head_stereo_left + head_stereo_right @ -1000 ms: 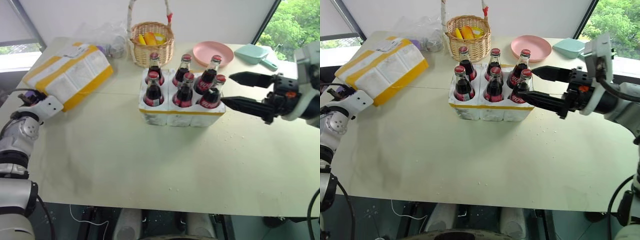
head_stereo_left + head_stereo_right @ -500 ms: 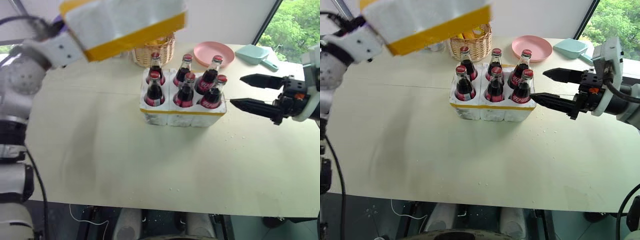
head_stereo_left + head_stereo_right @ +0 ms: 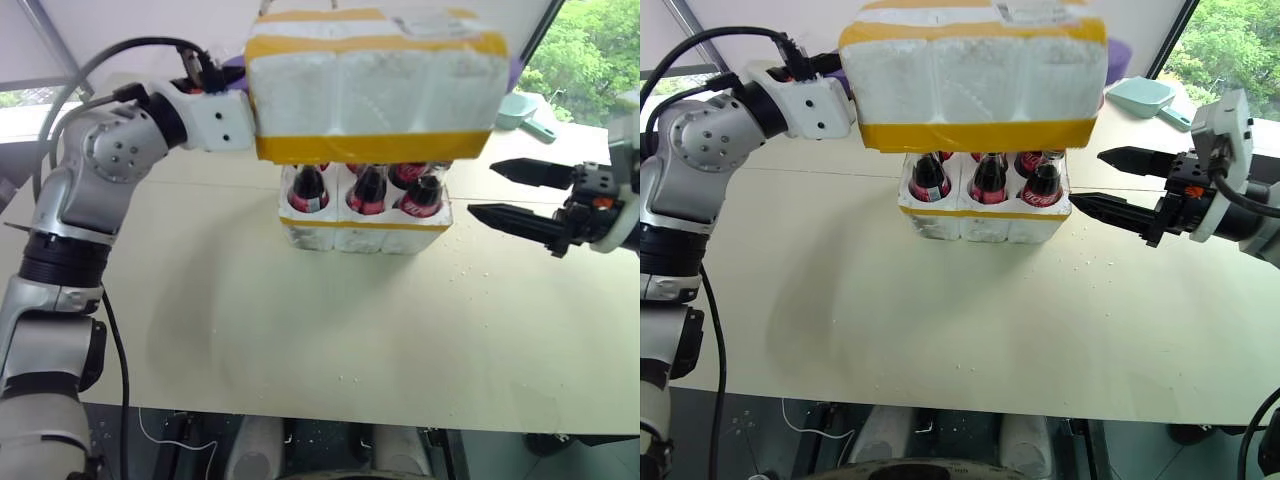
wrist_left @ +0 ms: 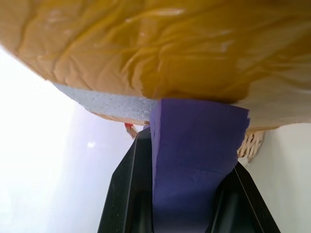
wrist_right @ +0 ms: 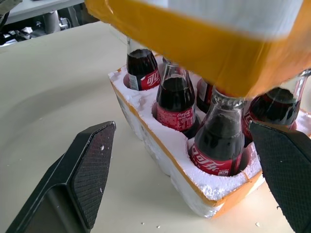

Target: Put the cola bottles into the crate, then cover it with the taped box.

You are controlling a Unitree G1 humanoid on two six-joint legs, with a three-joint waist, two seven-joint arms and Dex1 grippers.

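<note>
A: Start at the grippers. What is the left gripper doing?

B: It is clamped tight on a purple tab fixed to the end of the taped box, and carries the box that way. The box hangs level in the air, directly above the crate, not yet touching it.

A: And the right gripper?

B: Fingers spread wide, nothing between them. It waits just beside the crate, on the crate's right end, pointing at it.

A: So how far along are we?

B: The cola bottles all look seated in the crate's wells; I can make out the near row plainly and the back row in part, the box hiding their caps. That half seems done. What is left, as I judge it, is lowering the box squarely over the bottle tops until it sits on the crate, then letting go.
</note>
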